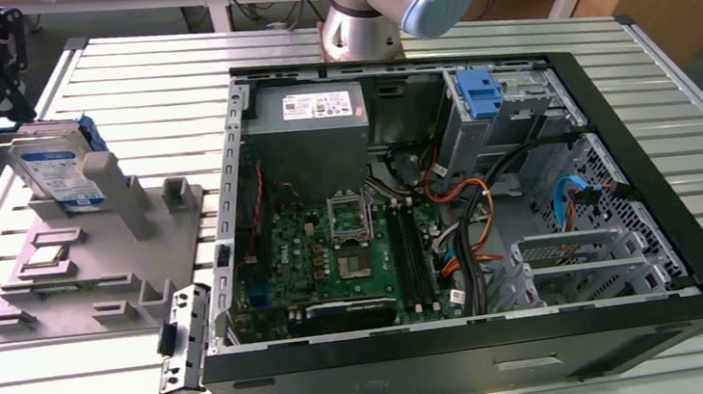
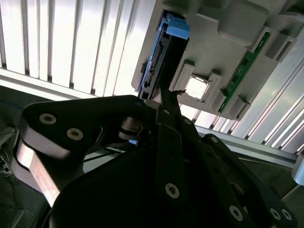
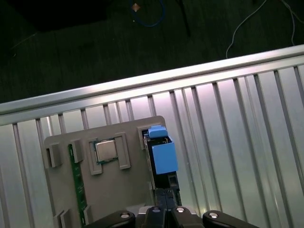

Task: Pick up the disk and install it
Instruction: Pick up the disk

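Just ahead of the pincer (image 3: 166,192), the disk (image 3: 161,154) stands upright.

One disk (image 1: 50,168), one computer case (image 1: 699,246), one fixture (image 1: 125,259).

The arm (image 1: 387,5) rises at twelve o'clock in the exterior view, silver with a pale blue joint cap. In the first wrist view the black gripper (image 3: 165,194) points downward, its two fingers pressed together.
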{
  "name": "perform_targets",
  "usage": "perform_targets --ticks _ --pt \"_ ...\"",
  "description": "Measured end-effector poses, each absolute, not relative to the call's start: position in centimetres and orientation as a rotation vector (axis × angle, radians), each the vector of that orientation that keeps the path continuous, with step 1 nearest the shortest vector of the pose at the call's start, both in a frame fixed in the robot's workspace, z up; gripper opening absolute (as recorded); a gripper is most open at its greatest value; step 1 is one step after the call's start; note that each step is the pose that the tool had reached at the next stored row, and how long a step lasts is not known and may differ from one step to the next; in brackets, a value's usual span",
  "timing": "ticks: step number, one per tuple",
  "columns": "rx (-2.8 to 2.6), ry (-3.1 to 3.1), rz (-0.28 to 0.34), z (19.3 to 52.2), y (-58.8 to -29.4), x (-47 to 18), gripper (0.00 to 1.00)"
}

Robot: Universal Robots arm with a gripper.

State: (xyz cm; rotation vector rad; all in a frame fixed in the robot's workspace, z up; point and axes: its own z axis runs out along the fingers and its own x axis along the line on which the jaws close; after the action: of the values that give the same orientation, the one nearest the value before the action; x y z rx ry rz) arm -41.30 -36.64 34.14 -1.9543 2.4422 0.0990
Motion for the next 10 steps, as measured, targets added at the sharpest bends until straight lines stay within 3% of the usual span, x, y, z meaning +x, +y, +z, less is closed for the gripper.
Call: perform_targets --ticks 10 --pt "-2.015 2.393 0.101 33.93 -36.63 -41.29 0.10"
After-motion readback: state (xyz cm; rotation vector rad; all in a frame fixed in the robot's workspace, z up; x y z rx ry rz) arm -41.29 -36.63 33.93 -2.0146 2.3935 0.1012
